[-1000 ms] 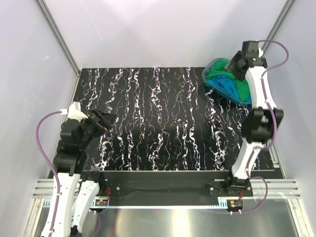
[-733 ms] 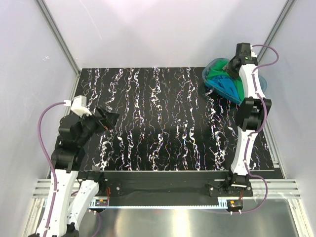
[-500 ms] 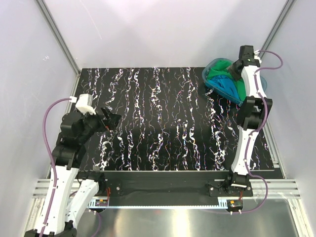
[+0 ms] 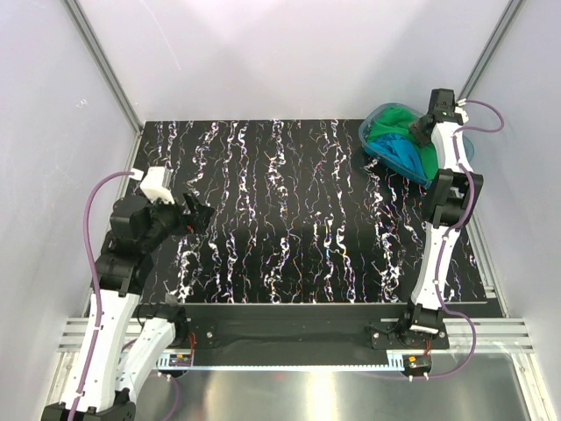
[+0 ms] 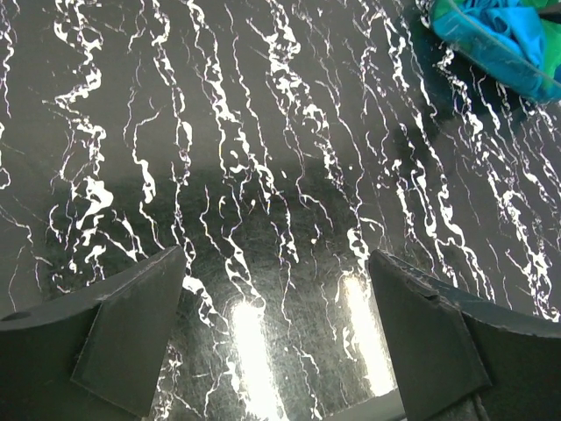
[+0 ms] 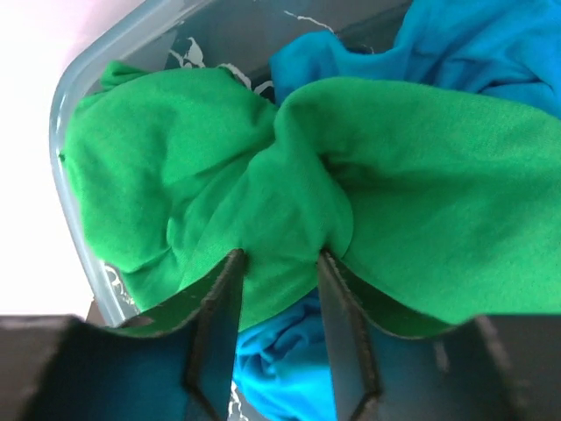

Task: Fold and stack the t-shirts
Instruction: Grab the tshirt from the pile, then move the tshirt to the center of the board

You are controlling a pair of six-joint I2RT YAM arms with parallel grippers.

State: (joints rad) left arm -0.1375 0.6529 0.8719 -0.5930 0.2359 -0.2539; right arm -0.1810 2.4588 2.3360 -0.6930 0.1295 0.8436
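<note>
One thin fold of green shirt (image 6: 166,175) is about to be pinched in the right claw (image 6: 279,267), maybe slipping on lifting; left claw (image 5: 276,259) is gaping, empty.

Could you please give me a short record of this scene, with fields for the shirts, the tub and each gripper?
green t-shirt: crumpled in the tub, lying over the blue cloth
turquoise-blue t-shirts: crumpled in the tub, under and beside the green one
tub: clear blue-tinted plastic, at the table's far right corner
right gripper: in the tub, jaws closing on a fold of the green t-shirt
left gripper: over the bare table, jaws wide apart, holding nothing
folded shirts: none visible
</note>
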